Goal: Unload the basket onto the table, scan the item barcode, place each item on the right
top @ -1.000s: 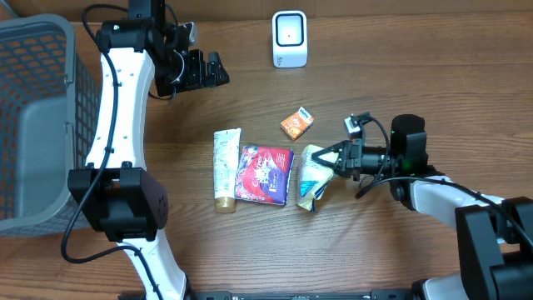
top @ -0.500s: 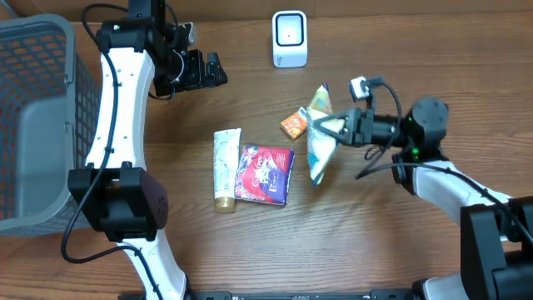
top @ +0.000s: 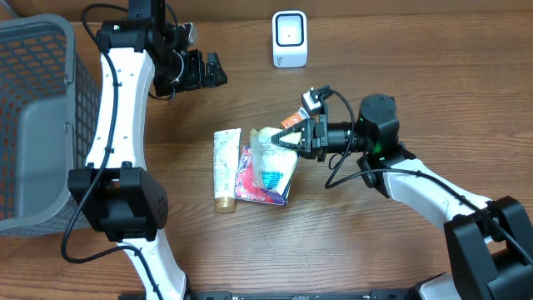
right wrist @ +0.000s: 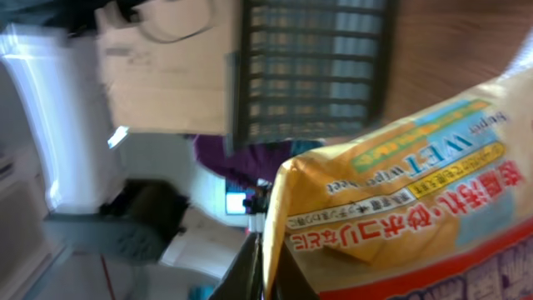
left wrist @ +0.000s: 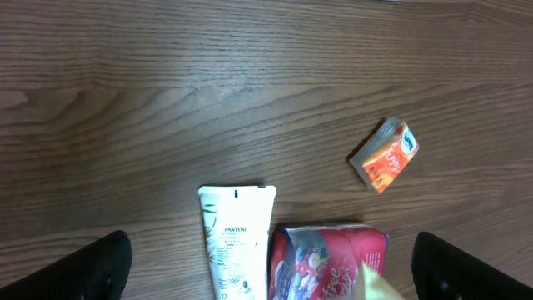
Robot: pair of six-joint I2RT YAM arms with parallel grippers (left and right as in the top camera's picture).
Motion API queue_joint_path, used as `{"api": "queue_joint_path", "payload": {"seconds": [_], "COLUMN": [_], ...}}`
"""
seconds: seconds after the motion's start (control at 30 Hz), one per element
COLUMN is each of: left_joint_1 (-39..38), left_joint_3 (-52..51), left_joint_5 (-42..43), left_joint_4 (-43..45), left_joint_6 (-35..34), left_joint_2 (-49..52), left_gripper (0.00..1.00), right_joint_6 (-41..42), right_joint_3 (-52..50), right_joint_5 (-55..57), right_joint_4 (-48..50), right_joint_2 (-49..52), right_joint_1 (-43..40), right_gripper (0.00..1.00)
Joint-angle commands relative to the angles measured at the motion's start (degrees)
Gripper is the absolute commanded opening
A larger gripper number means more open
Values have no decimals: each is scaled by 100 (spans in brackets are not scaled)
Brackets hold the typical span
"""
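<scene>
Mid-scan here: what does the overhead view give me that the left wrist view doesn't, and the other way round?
Overhead only: the scanner, the basket, and the right gripper shut on the wipes pack over the red packet. Left wrist only: readable brand print on the white tube, with the fingers of the open left gripper at the bottom corners. Both: tube, red packet, orange box, wooden table; the left wrist catches just a corner of the pack.
</scene>
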Motion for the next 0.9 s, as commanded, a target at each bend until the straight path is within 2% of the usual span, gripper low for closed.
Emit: {"api": "queue_joint_path", "payload": {"seconds": [0.0,0.07,0.13,0.4,0.57,0.73,0.87], "left_joint_1": [-17,-17,-17,-17,-17,-17,-17], "left_joint_3": [79,79,79,79,79,79,79], "left_joint_5": [-35,-37,-42,-188,-186,-186,-186], "left_joint_4": [-15,-15,-15,-42,-39,-37,-35], "left_joint_6": [81,83,85,83,83,83,83], "left_joint_2": [-90,-90,-90,-90,-90,-90,-90], "left_gripper": [100,100,100,100,100,100,100], "right_joint_6": [-1296,-2111,-2538,-3032,-3838,-4878,-5379], "right_joint_3": [116,116,116,116,116,116,116], "right_joint_5": [68,31,-96,-402,-435,518,1071], "right_joint_4": [-999,-1797,-2238,-2382,-2769,-4079,-4535], "right_joint_2": [2,107,229,411,411,411,413], "right_joint_1": [-15,-48,-125,-863,-1615,-2000,-1996], "right_gripper": [4,4,4,4,4,4,7]}}
